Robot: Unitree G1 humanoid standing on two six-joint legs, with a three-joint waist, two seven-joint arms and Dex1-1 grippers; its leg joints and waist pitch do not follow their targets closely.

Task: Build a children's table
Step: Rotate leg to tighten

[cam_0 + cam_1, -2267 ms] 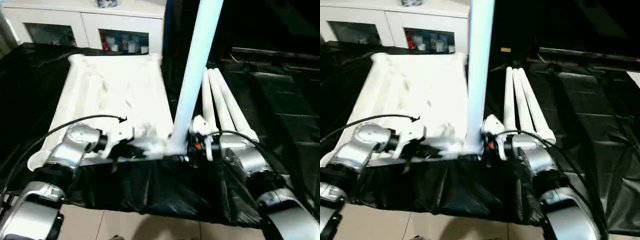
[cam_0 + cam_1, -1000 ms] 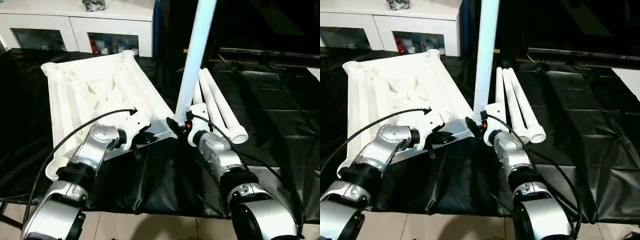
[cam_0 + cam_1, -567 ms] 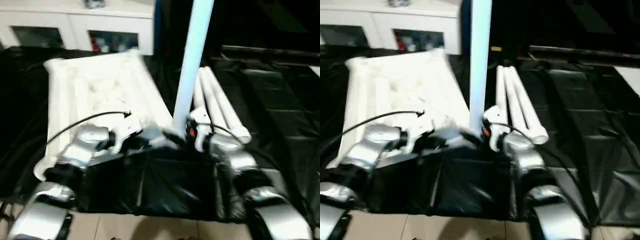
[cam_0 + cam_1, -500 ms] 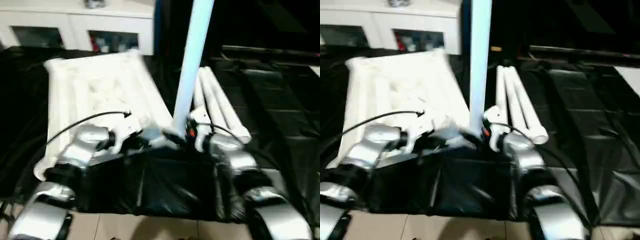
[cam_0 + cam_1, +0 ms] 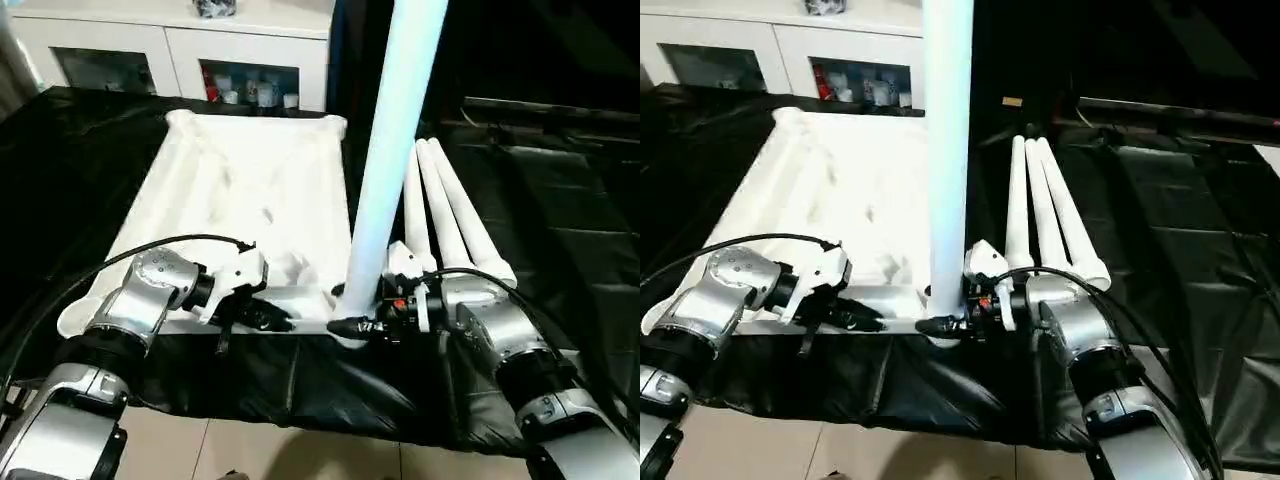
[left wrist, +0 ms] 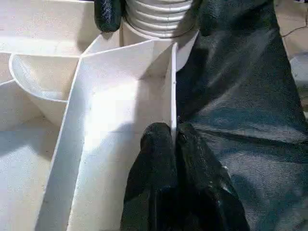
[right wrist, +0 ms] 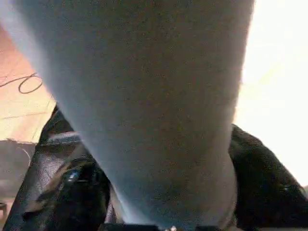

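The white tabletop (image 5: 250, 190) lies upside down on the black-covered table, ribs and corner sockets facing up. One white leg (image 5: 395, 150) stands upright in its near right corner socket. My right gripper (image 5: 350, 325) reaches in from the right, one black finger on each side of the leg's ribbed foot (image 6: 159, 17), closed against it. The left gripper (image 6: 174, 137) is shut on the thin near rim of the tabletop (image 6: 171, 86), a little left of that corner. Three more legs (image 5: 445, 215) lie side by side just right of the tabletop.
Black sheeting (image 5: 560, 200) covers the table and hangs over its near edge above the tiled floor (image 5: 200, 450). A white cabinet (image 5: 130, 50) with glass doors stands behind the table. The sheeting stretches on to the right of the spare legs.
The whole picture has shifted and steadied as the head moved. Both grippers stay where they were: the left on the rim, the right at the upright leg's foot.
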